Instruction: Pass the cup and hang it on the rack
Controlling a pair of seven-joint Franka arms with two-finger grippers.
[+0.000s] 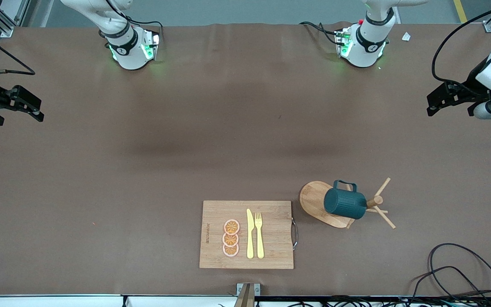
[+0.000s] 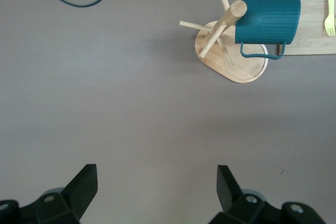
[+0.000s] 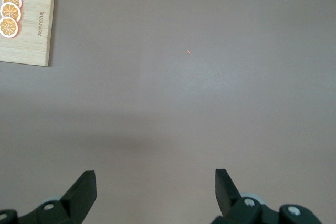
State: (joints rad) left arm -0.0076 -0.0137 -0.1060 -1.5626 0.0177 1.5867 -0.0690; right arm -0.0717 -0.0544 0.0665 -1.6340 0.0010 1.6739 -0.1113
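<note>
The dark teal ribbed cup (image 1: 345, 203) hangs sideways on the light wooden rack (image 1: 313, 198), with its mouth against the central post and its loop handle over the oval base. The left wrist view shows the cup (image 2: 268, 20) and the rack (image 2: 239, 69) too. My left gripper (image 1: 450, 110) waits over the left arm's end of the table, open (image 2: 156, 174) with bare table under it. My right gripper (image 1: 17, 117) waits over the right arm's end, open (image 3: 155, 177) and holding nothing.
A bamboo cutting board (image 1: 271, 256) lies beside the rack near the table's front edge. It carries a yellow knife (image 1: 249, 234), a yellow fork (image 1: 259, 234) and three orange slices (image 1: 231, 238). Black cables (image 1: 454, 273) loop at the near corner at the left arm's end.
</note>
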